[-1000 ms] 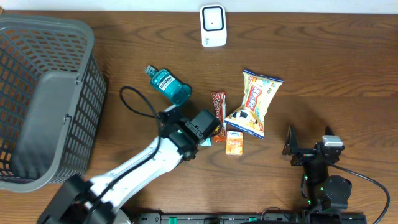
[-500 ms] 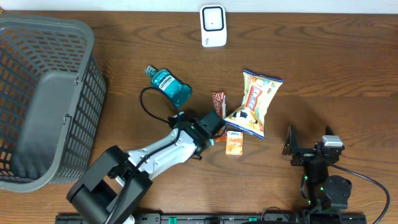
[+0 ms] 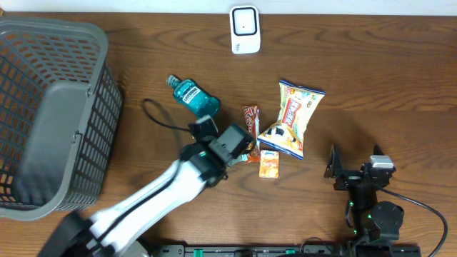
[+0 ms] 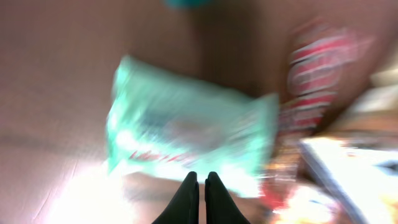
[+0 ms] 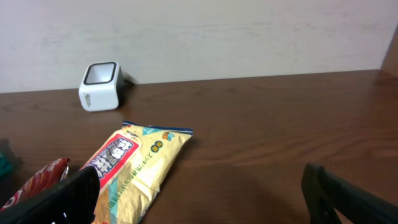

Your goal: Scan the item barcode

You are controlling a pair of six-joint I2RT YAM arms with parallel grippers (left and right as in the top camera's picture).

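Observation:
The white barcode scanner (image 3: 244,28) stands at the table's far edge and shows small in the right wrist view too (image 5: 99,86). The items lie mid-table: a blue mouthwash bottle (image 3: 193,98), a red candy bar (image 3: 250,123), a yellow snack bag (image 3: 293,118) and a small orange box (image 3: 269,163). My left gripper (image 4: 201,180) is shut on a mint-green packet (image 4: 186,134) in a motion-blurred view. In the overhead view the left arm (image 3: 214,153) hides that packet. My right gripper (image 5: 199,199) rests open at the near right, nothing between its fingers.
A large grey mesh basket (image 3: 50,114) fills the left side of the table. The left arm's black cable (image 3: 161,118) loops beside the mouthwash bottle. The right arm's base (image 3: 371,193) sits by the front edge.
The left hand has moved only a little, and its wrist is still beside the candy bar. The right arm has not moved.

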